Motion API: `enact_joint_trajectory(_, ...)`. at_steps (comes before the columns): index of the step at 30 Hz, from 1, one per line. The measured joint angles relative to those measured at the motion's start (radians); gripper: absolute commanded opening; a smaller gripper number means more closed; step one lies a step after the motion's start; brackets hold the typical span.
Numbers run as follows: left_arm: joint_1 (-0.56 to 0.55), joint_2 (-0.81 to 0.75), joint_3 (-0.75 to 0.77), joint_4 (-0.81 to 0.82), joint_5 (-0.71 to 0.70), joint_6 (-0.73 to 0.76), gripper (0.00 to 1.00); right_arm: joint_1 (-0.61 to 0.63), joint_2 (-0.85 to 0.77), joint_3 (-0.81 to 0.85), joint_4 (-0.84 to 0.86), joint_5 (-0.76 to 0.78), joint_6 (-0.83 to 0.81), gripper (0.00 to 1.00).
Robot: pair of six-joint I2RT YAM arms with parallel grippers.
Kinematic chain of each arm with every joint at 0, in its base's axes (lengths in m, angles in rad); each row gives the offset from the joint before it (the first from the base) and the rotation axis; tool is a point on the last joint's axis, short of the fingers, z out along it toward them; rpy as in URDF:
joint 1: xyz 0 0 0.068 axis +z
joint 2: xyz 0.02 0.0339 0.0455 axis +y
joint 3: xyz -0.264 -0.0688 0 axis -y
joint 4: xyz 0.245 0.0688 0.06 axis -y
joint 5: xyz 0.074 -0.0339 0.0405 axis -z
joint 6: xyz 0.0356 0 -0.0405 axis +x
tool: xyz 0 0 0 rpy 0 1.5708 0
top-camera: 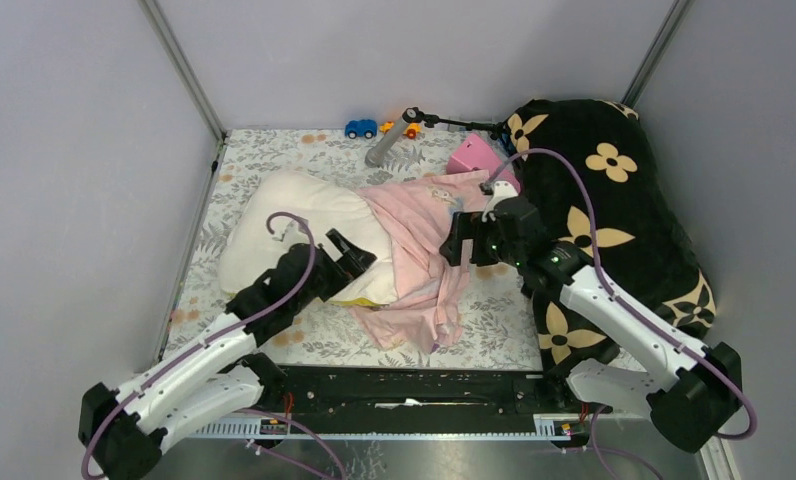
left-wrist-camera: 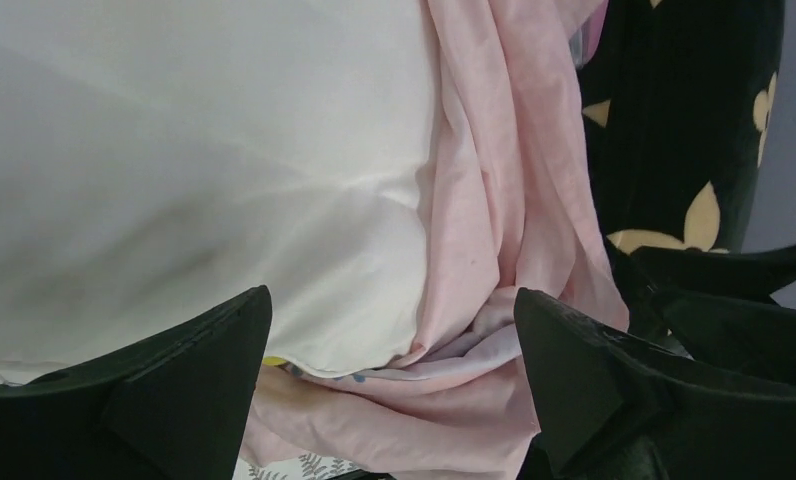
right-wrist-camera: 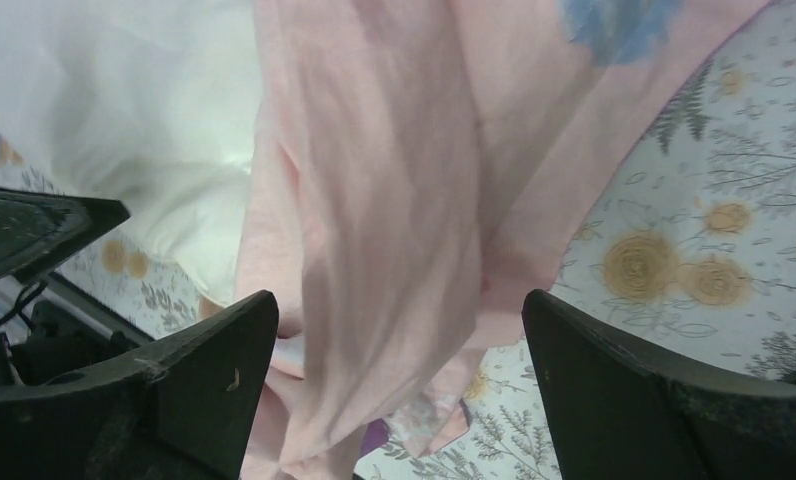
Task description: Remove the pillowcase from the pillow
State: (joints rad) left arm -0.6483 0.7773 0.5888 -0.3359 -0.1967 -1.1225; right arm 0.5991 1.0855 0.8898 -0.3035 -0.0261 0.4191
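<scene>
– Claws first: how do they stand?

– Both are wide open and hold nothing. The left claw (top-camera: 346, 252) hovers at the near corner of the pillow (top-camera: 294, 215), where white meets pink. The right claw (top-camera: 452, 243) hangs over the pillowcase (top-camera: 424, 250), with a ridge of fabric in line between its jaws but not pinched.

– And where does the pillowcase lie?

– It is bunched over the pillow's right end and spills onto the floral surface (top-camera: 274, 150) toward the arms, between the pillow and the black blanket (top-camera: 614, 220). The pillow's left part lies bare. Whether its right end sits inside the case cannot be told.

– How will the two handle?

– The case looks thin, limp and light, so it should crumple and slide, and a single layer may slip from a shallow pinch. The pillow looks plump and soft, and likely to drag along.

– So where should they take hold?

– Probably the right claw takes a thick gathered fold away from the pillow, while the left claw grips the bare pillow corner to anchor it.
</scene>
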Motion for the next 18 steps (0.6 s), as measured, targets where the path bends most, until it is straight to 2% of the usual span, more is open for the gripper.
enact_joint_trajectory(3, -0.077, 0.059, 0.0, 0.025, -0.019, -0.027, 0.99, 0.07, 0.065, 0.019, -0.007, 0.011, 0.0, 1.0)
enact_joint_trajectory(9, -0.093, 0.129, -0.004, 0.07, -0.029, -0.077, 0.99, 0.225, 0.179, 0.024, -0.009, 0.046, 0.007, 1.0)
enact_joint_trajectory(14, -0.094, 0.104, -0.078, 0.099, -0.045, -0.152, 0.99, 0.29, 0.241, 0.024, 0.002, 0.071, 0.008, 0.99)
enact_joint_trajectory(18, -0.094, 0.041, -0.135, 0.062, -0.055, -0.199, 0.99, 0.311, 0.29, 0.024, 0.013, 0.086, 0.013, 0.99)
